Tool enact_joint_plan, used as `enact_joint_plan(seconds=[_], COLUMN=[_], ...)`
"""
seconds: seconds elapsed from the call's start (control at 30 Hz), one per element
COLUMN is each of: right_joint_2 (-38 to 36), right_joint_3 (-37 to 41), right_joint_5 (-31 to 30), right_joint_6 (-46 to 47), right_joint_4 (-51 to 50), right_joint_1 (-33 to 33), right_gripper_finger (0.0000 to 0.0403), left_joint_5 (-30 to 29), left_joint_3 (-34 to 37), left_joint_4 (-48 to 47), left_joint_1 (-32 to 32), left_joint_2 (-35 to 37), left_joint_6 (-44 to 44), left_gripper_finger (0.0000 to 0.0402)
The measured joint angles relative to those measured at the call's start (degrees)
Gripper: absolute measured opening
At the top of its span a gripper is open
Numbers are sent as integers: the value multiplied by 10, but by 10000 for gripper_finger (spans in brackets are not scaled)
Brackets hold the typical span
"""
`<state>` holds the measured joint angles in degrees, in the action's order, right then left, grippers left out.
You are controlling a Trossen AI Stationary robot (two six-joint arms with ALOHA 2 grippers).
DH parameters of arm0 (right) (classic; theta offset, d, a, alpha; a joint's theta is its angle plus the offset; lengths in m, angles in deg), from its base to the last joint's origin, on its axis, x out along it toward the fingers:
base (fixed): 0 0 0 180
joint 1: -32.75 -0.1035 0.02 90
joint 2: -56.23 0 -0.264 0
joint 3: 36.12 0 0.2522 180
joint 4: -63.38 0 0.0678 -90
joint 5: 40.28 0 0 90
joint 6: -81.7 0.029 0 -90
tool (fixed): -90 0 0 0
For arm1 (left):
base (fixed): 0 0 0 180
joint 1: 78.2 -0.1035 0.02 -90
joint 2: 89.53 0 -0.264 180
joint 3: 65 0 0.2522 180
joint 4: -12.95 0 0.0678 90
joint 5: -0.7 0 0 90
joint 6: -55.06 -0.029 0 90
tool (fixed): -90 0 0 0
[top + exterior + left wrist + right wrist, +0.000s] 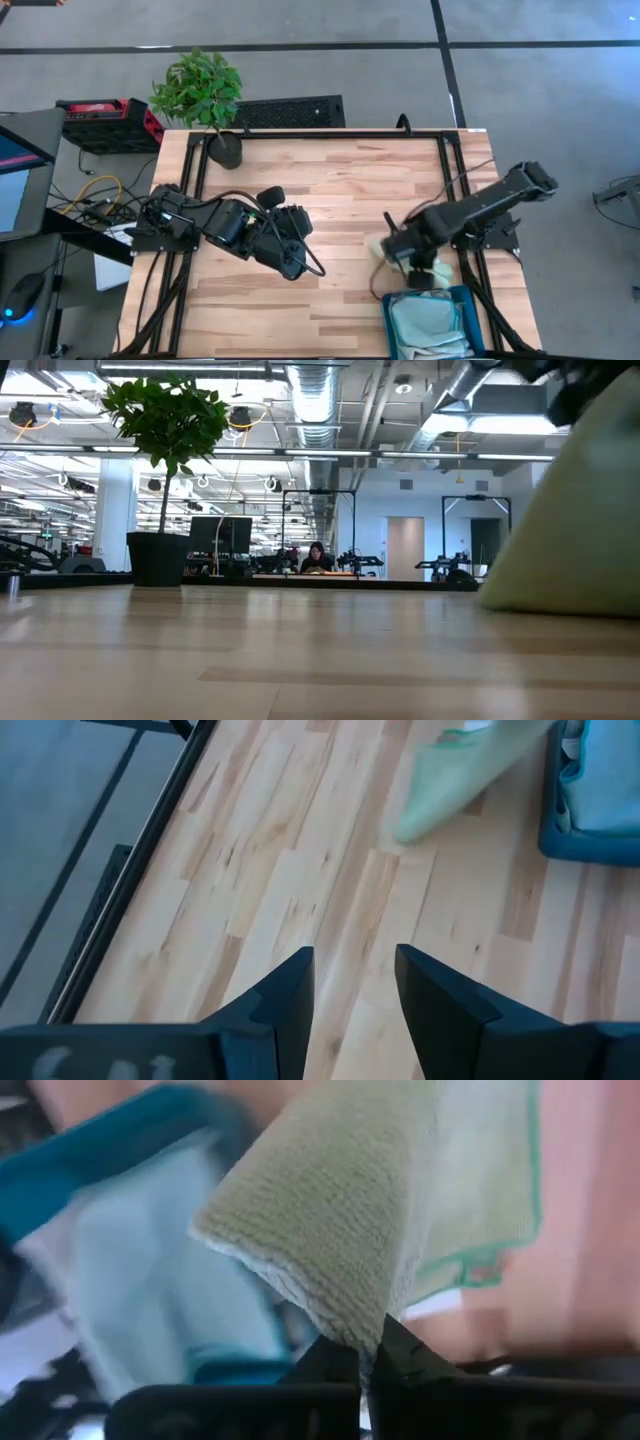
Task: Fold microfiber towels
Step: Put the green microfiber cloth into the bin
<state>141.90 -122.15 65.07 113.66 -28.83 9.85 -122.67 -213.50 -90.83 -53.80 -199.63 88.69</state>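
Wooden table [330,190] bears potted plant [205,100]; room beyond seemingly office.

Open-plan lab, exposed ducts [310,405], distant workbenches [330,572]

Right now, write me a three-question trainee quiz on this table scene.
1. True or false: the right pincer is shut on the light green towel.
2. Where does the light blue towel lie? A) in the teal bin B) beside the potted plant
3. Fill in: the left pincer is ____, holding nothing.

Key: 1 true; 2 A; 3 open.
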Motion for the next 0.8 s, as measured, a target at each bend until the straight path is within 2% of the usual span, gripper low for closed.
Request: enact_joint_plan(seconds=[0.23, 0.4, 0.57, 0.7, 0.8], right_joint_2=[-33, -32, -15, 15, 48], right_joint_3=[0, 0, 0, -1, -1], right_joint_5=[49, 63, 63, 56, 56], right_joint_6=[74, 181, 288, 328, 322], right_joint_4=[24, 93, 199, 260, 284], right_joint_1=[-126, -204, -263, -297, -312], right_gripper_finger=[9, 19, 15, 14, 19], left_joint_5=[0, 0, 0, 0, 0], left_joint_3=[0, 0, 0, 0, 0], left_joint_4=[0, 0, 0, 0, 0], left_joint_1=[0, 0, 0, 0, 0], left_joint_2=[0, 0, 0, 0, 0], left_joint_6=[6, -4, -10, -10, -10], left_gripper_finger=[135, 135, 135, 135, 135])
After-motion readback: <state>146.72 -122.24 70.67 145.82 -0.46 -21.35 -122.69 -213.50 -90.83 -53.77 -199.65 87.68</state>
